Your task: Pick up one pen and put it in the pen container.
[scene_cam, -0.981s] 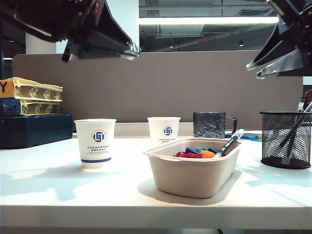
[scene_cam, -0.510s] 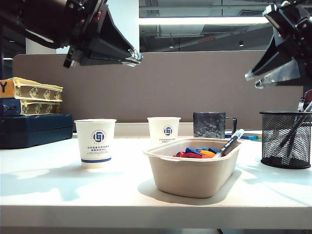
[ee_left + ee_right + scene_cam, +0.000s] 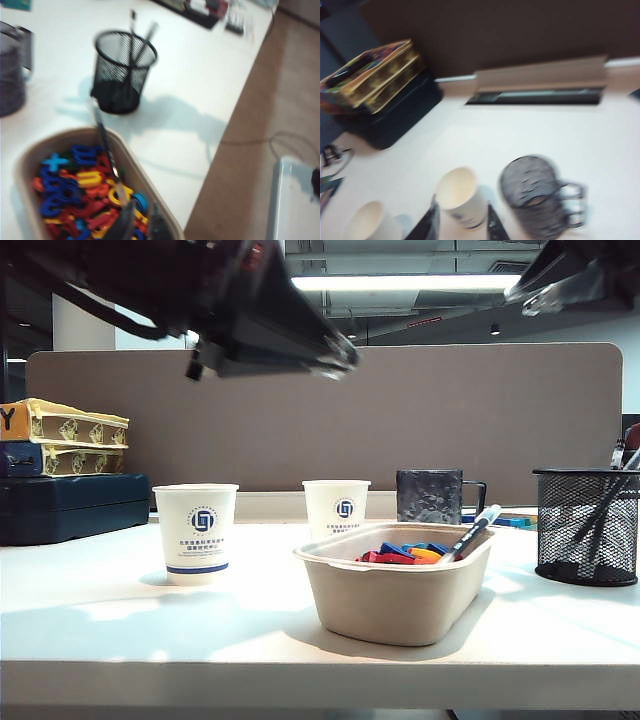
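pen [image 3: 474, 531]: center-right, leaning on tray [image 3: 390, 605] rim
pen container [image 3: 585, 526]: far right
left gripper [image 3: 335, 355]: above the middle of the table, nearly pressed together, empty — I widen before descending
right gripper [image 3: 560, 285]: upper right, spread, empty

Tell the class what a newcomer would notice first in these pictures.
The beige tray at the table's middle, heaped with bright letters, the pen leaning on its rim. Above it hangs the left gripper; the right gripper is high over the pen container at right.
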`<state>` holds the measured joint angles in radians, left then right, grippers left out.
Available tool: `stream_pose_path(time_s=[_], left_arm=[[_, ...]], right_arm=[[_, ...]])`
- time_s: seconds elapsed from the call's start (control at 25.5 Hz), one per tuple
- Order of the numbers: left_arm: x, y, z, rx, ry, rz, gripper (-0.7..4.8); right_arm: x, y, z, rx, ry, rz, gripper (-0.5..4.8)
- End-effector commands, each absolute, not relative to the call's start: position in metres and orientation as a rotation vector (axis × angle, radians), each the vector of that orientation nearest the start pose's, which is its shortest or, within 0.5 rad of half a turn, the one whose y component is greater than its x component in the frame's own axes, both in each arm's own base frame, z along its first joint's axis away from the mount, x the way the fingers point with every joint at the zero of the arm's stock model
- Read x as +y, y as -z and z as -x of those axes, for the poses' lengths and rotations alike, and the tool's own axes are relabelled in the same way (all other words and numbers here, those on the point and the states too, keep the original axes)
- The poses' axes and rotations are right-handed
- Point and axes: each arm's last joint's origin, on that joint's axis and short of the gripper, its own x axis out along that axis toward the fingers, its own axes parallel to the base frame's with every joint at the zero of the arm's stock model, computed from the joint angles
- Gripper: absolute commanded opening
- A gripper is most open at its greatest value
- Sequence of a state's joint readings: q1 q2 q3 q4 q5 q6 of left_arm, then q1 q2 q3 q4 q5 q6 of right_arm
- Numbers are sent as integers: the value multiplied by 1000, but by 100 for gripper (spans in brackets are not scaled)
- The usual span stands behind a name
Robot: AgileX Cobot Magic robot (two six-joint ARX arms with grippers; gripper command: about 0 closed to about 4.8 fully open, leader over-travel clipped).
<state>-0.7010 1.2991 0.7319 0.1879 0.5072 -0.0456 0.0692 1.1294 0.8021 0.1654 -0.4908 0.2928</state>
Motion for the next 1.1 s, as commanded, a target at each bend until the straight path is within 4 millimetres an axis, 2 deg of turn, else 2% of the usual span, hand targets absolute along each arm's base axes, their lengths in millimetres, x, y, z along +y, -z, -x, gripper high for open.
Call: stream_pose_path(time_s=[0.04, 0.24, 0.35, 0.55, 0.82, 1.1], left_arm=[[-203, -242, -198, 397, 1164, -97, 84], [-224, -237, -199, 408, 1151, -213, 84], [-238, -236, -208, 423, 1130, -283, 84], [-255, -232, -225, 432, 1094, -311, 84], [-279, -222, -245, 542, 1086, -347, 91], [-291, -212, -246, 571, 1097, -353, 98]], right_arm=[[20, -317, -250, 230, -490, -283, 117], [6, -328, -250, 198, -440, -282, 117], [5, -333, -249, 182, -435, -279, 117], [5, -340, -248, 160, -441, -261, 117], [1, -349, -248, 126, -385, -202, 117], [-1, -346, -248, 156, -339, -158, 117]])
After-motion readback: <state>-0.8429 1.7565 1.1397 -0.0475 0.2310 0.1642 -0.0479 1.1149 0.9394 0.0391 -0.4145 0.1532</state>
